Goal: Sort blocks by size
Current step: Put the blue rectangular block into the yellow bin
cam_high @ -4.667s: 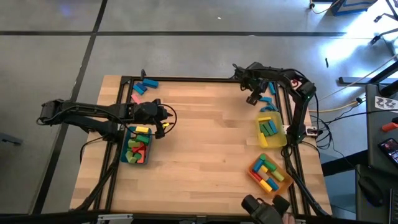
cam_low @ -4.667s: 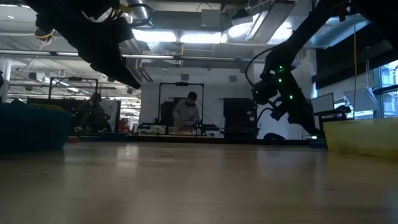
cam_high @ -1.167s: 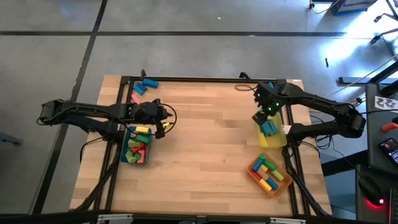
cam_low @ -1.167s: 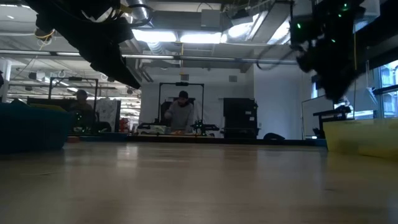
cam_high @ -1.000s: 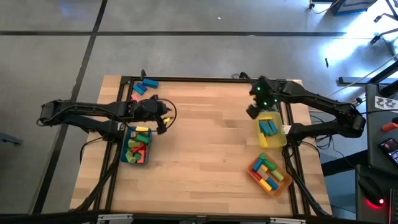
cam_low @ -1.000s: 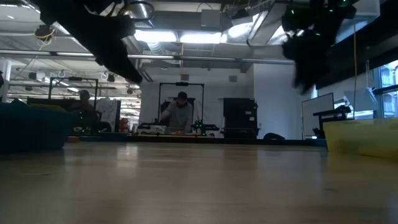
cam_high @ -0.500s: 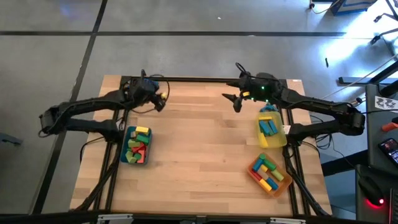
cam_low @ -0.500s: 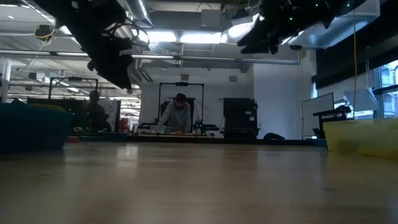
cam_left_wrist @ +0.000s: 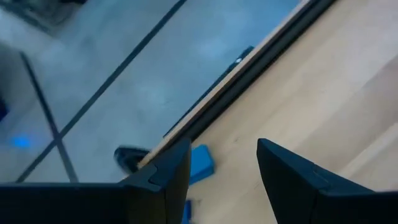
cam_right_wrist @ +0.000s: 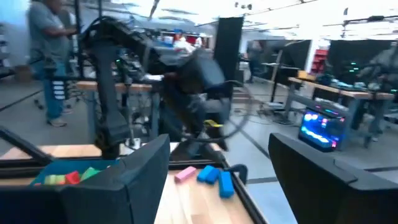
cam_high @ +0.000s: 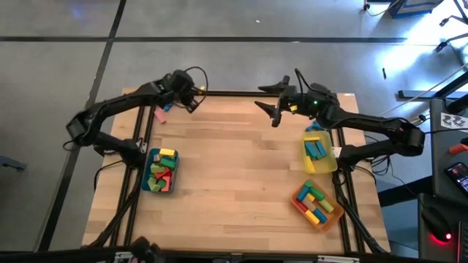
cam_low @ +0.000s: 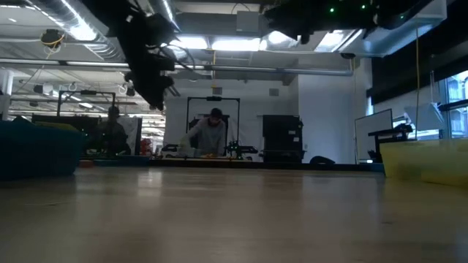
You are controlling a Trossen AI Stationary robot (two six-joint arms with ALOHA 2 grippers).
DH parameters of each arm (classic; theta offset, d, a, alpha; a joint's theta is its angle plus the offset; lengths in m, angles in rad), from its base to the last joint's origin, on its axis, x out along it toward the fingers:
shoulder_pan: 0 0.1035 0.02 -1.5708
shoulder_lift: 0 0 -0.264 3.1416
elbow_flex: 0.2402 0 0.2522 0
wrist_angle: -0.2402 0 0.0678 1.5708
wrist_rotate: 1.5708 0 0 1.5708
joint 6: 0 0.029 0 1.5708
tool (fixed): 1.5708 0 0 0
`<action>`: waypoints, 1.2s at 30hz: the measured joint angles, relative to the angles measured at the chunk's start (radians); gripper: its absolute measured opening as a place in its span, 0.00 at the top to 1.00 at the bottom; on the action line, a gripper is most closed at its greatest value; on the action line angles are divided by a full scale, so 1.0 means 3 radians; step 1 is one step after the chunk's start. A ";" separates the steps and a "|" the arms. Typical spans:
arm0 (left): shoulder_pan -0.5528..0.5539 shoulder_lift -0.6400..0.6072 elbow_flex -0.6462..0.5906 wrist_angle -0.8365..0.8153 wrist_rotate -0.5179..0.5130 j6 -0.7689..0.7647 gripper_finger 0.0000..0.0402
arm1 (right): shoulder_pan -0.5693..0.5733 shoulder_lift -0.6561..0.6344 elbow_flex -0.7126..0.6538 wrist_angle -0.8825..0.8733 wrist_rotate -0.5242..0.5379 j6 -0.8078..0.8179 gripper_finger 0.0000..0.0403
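Pale wood-plank tabletop (cam_high: 234, 168), black metal frame at edge. Left gripper (cam_high: 191, 98) raised over far-left corner, fingers parted, empty; beneath it blue blocks (cam_left_wrist: 200, 163) and pink block (cam_high: 159, 115) loose on planks by frame. Right gripper (cam_high: 272, 107) raised over far edge, centre-right, fingers spread wide, empty. Teal tray (cam_high: 148, 169) at left: mixed red, green, yellow blocks. Yellow tray (cam_high: 308, 163) at right: blue and yellow bars. Orange tray (cam_high: 298, 208) near-right: multicoloured bars.

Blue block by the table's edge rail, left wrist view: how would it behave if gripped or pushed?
The blue block looks solid and flat-faced, so it probably stays stiff and slides rather than rolls. Lying by the rail, a push might jam it there.
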 joint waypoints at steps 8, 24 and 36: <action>0.0340 0.0633 0.0541 -0.0570 0.0128 -0.0020 0.58 | -0.0001 0.0282 -0.0001 0.0085 -0.0039 -0.0010 0.32; 0.0751 0.1403 0.0904 -0.0843 0.0379 -0.0113 0.58 | -0.0003 0.0301 -0.0001 0.0006 -0.0040 -0.0010 0.32; 0.0830 0.1769 0.0904 -0.0884 -0.0355 -0.0350 0.58 | -0.0003 0.0301 -0.0001 -0.0068 -0.0040 -0.0012 0.32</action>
